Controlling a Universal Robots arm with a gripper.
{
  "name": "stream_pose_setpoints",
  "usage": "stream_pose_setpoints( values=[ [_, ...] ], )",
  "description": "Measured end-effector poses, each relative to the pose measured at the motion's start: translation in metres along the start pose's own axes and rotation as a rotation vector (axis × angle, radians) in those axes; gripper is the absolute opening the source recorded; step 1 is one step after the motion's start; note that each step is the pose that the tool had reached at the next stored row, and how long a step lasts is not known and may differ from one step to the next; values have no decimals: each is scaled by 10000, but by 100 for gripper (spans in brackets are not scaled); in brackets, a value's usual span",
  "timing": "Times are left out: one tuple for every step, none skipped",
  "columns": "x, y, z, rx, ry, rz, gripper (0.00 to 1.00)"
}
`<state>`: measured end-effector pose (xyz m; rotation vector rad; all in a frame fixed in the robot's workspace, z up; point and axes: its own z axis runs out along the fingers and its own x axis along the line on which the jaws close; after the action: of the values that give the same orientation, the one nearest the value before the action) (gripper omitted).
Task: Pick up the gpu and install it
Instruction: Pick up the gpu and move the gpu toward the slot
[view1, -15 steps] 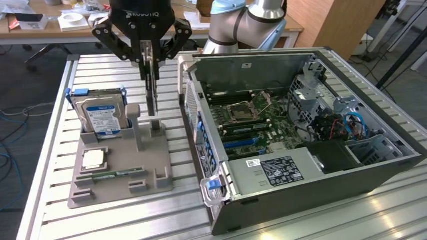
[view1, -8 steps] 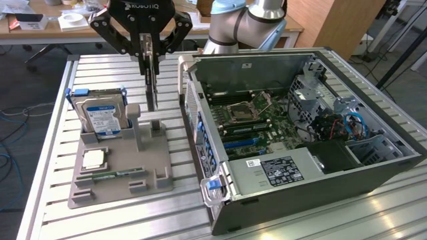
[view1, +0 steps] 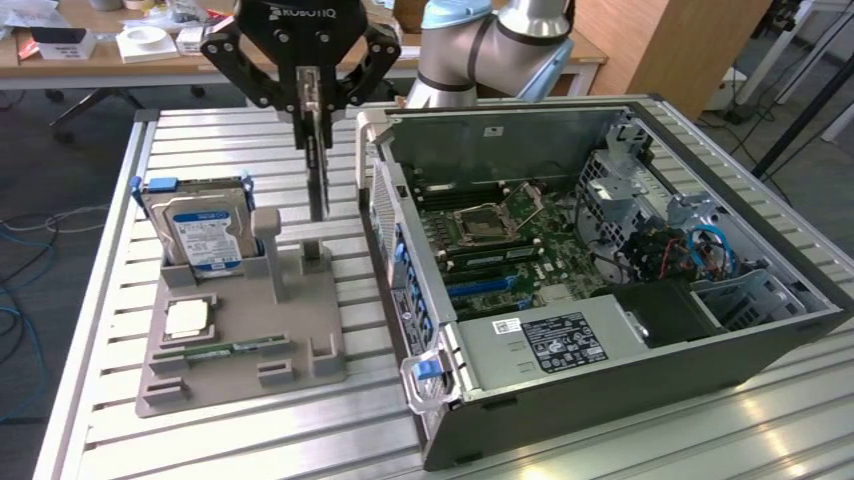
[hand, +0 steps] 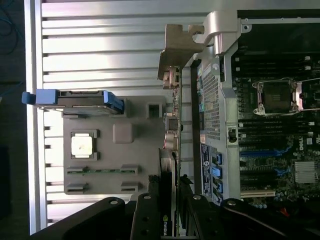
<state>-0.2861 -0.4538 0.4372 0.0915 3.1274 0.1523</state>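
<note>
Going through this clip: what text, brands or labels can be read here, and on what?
"ROBOTIQ": on the body of the gripper, which holds the gpu.
Blue-white label on the hard drive: print too small to read.
Black label on the power supply inside the computer case: too small to read.
Small logo on the gpu's edge in the wrist view: lettering unreadable.

Exterior view is looking slantwise down; wrist view is looking straight down, nearer; both are catching tray (view1: 227, 388) and computer (view1: 641, 425)
</note>
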Motion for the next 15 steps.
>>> stream_pose_setpoints(
  values=[
    [-36,2,1,0,0,0,26],
    [-69,4,2,-1,-1,1,26],
    [-106,6,2,0,-1,1,26],
    [-149,9,1,1,1,2,26],
    [-193,11,2,1,1,1,26],
    [-238,14,3,0,1,0,26],
    [-283,16,4,0,1,0,26],
    [-328,19,4,0,1,1,26],
    [-372,22,4,1,2,2,26],
    [-416,25,5,2,2,1,26],
    [-459,26,5,1,3,0,26],
    [-503,29,6,1,4,0,26],
    [-545,32,7,0,4,2,26],
    [-588,34,8,0,4,3,26],
    [-636,37,8,0,5,1,26]
  ],
)
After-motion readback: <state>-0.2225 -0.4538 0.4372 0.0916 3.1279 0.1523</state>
